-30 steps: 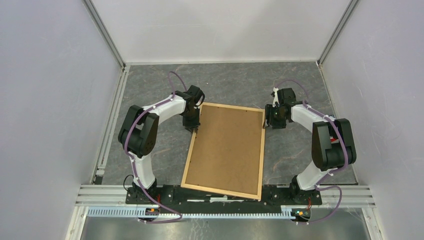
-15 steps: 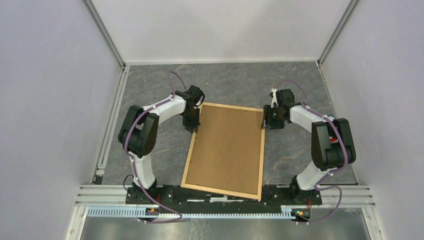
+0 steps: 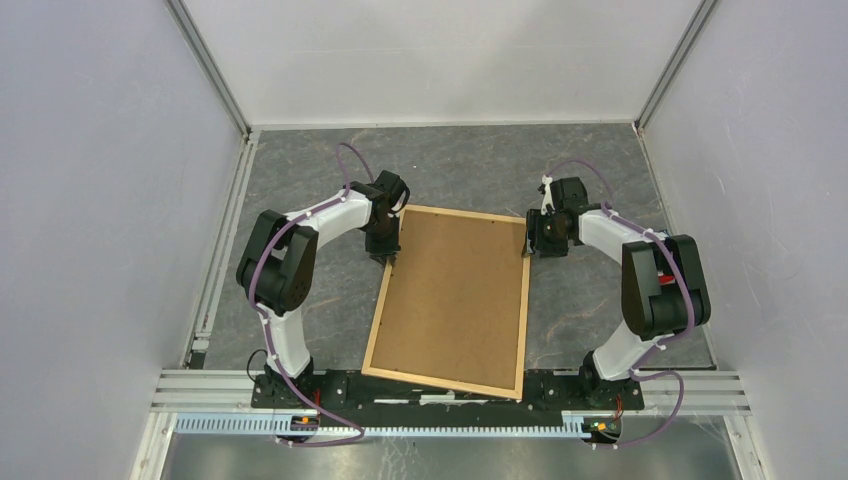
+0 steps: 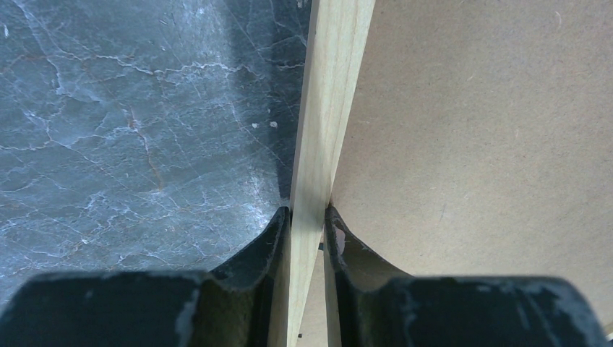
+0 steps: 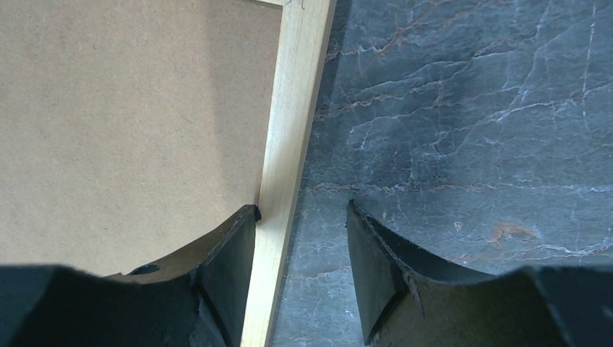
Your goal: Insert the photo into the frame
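Clamping the frame (image 4: 323, 123) is the left claw (image 4: 308, 217).

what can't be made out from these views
- photo: in no view; the brown board fills the frame, so anything beneath it is hidden.
- frame's front face: turned down onto the table, every view.

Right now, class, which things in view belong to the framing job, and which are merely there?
Job: frame; backing board lying in it; left gripper, shut on frame rail; right gripper, open astride opposite rail.
Merely there: table; enclosure walls.
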Controlling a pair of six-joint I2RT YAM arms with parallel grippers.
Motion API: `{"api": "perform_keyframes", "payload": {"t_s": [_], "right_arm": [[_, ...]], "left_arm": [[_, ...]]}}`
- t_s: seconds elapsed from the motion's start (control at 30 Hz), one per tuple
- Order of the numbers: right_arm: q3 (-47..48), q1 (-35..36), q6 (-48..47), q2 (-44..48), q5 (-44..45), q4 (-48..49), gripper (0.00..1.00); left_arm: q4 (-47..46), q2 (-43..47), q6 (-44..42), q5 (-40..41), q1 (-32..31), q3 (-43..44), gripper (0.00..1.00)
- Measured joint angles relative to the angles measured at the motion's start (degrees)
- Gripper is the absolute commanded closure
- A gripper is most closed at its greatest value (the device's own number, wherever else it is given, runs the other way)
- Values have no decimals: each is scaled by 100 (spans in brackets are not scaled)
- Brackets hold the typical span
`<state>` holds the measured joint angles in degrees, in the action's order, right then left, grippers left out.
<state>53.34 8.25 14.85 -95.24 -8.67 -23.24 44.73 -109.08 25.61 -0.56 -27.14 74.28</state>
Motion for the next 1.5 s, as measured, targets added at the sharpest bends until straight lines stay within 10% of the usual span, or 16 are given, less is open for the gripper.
{"api": "perform_keyframes", "payload": {"t_s": [1.5], "right_arm": [[101, -221, -271, -22, -315, -173, 39]], "left_arm": [[0, 0, 0, 4, -37, 0, 98]]}}
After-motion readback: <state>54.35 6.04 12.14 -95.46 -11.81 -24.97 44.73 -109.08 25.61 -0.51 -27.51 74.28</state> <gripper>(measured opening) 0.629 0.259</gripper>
